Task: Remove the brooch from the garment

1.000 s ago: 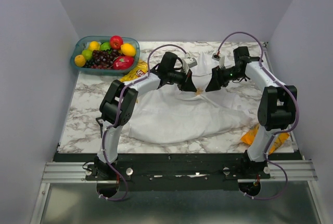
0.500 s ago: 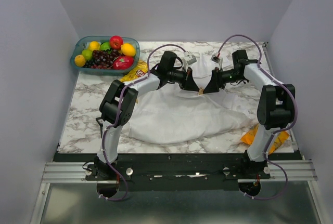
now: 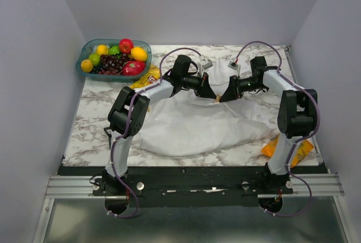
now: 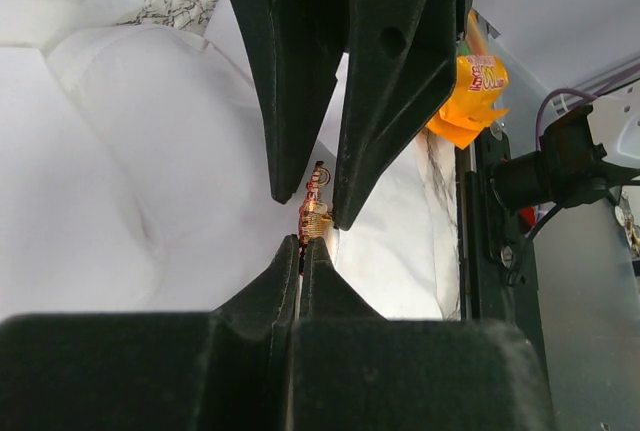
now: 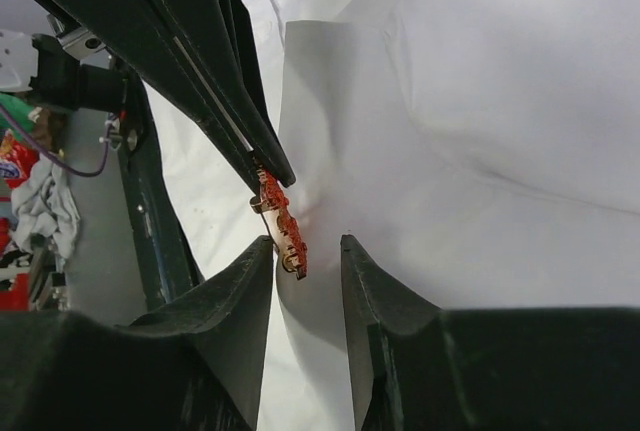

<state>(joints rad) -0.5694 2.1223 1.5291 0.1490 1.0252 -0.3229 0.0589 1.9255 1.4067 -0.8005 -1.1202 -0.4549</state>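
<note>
Brooch [image 4: 314, 213]: small orange-gold piece on a raised fold of the white shirt [image 4: 120, 151], directly at the tip of the left hand [image 4: 300, 249] and between the fingertips of the right hand [image 5: 308, 246]. Left hand: clenched; whether on cloth or pin is unclear. Right hand: fingers parted, straddling the brooch, not gripping. Progress: both hands in place; grasping, unpinning and lifting away remain.

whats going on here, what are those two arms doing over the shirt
Both arms meet over the white garment, at the small orange-gold brooch on it. The left gripper is shut right at one end of the brooch. The right gripper has its jaws open around the other end, not yet clamped.
</note>
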